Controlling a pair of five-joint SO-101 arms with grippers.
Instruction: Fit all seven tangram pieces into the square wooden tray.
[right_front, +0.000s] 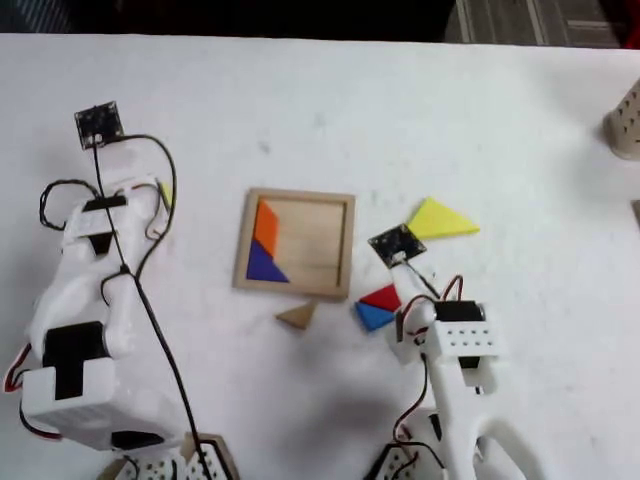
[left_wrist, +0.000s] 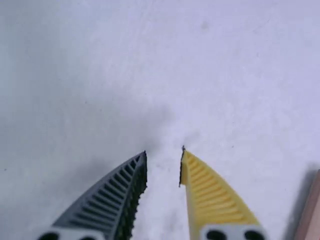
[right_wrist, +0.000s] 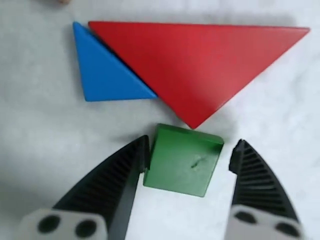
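While the right gripper (right_wrist: 190, 150), lower right of centre, stands spread around the green square (right_wrist: 182, 167), the red triangle (right_wrist: 200, 65) and blue triangle (right_wrist: 107, 70) touch just beyond; mid-frame the tray (right_front: 300, 194) holds an orange piece (right_front: 266, 225) and a purple piece (right_front: 262, 265), and the left gripper (left_wrist: 163, 162) gapes empty at left.

**Legible markings: nil**

Find no readable text, label, brand, number or sign across the high and both wrist views. Nothing legible on wooden tray (right_front: 298, 194), tangram pieces (right_front: 440, 218) or table (right_front: 420, 110).
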